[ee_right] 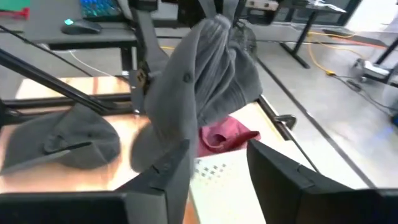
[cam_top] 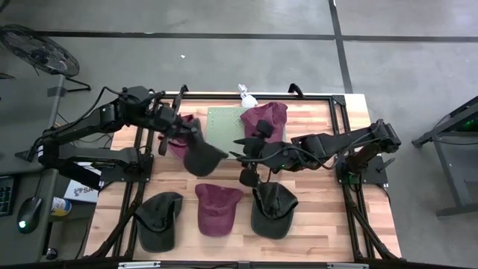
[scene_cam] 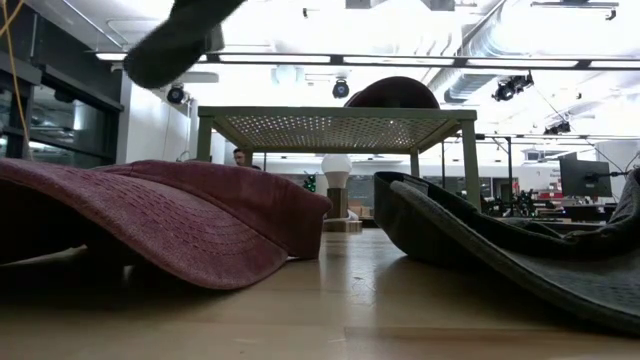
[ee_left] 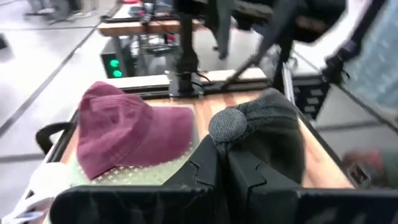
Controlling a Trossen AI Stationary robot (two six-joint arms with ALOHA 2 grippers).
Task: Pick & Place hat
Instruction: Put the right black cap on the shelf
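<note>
My left gripper [cam_top: 178, 128] [ee_left: 225, 171] is shut on a dark grey cap [cam_top: 200, 158] [ee_right: 202, 81], raised above the table left of a perforated green stand [cam_top: 222, 123]. The raised cap also shows at the low view's top [scene_cam: 175, 40]. A maroon cap [cam_top: 265, 116] [ee_left: 130, 134] [scene_cam: 392, 92] rests on the stand's top. Another maroon cap [cam_top: 178, 138] [ee_right: 229, 134] lies below the held one. My right gripper [cam_top: 246, 161] [ee_right: 217, 180] is open, level with the hanging grey cap and just right of it, touching nothing. My left gripper pinches the grey cap's crown beside its top button [ee_left: 227, 124] between the two shut fingers [ee_left: 205, 171]. The cap is lifted clear of the table and hangs below and ahead of the fingers, its crown crumpled [ee_right: 214, 43].
Three caps lie in a row along the table's near side: a dark one [cam_top: 160, 217], a maroon one [cam_top: 216, 208] [scene_cam: 150, 215] and a dark one [cam_top: 272, 211] [scene_cam: 500, 240]. A white object [cam_top: 246, 96] sits at the far edge. Black frame rails [cam_top: 345, 119] border the table.
</note>
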